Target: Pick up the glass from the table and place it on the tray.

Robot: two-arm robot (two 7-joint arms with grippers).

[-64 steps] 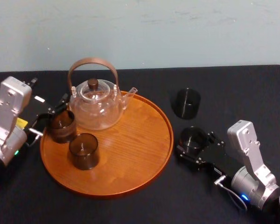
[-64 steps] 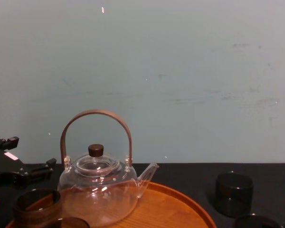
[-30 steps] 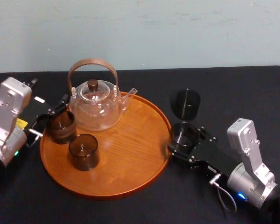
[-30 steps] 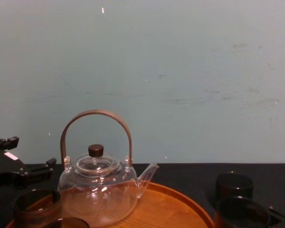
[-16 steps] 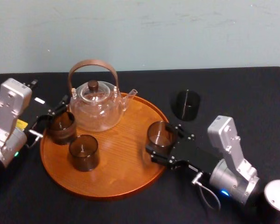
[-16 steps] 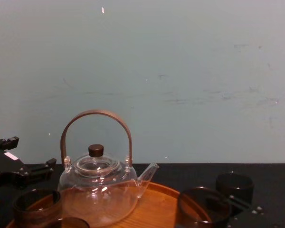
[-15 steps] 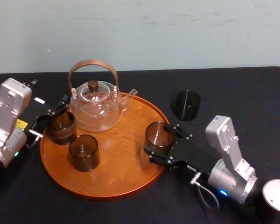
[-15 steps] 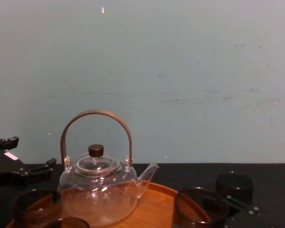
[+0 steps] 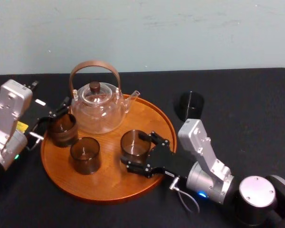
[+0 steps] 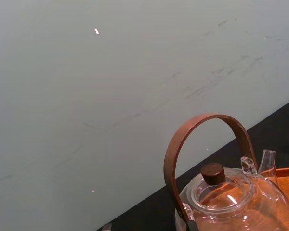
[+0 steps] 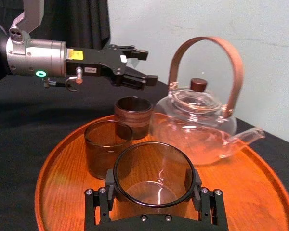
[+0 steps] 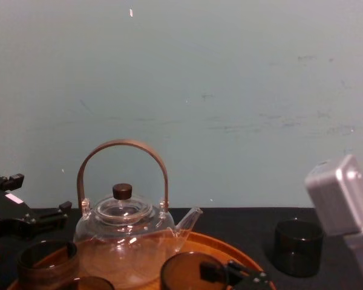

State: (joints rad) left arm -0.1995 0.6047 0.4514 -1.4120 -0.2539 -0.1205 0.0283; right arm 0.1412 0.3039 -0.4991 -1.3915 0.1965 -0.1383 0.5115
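Smoky glass (image 9: 134, 144) sits upright, clenched in my right end effector (image 9: 138, 153), over the middle of the wooden tray (image 9: 152, 121); whether its base touches the wood I cannot tell. Near it on the tray stand another dark glass (image 9: 85, 153), a brown cup (image 9: 62, 128) and the clear teapot (image 9: 97, 108). My left end effector (image 9: 51, 119) hangs spread open at the tray's left rim, just beside the brown cup.
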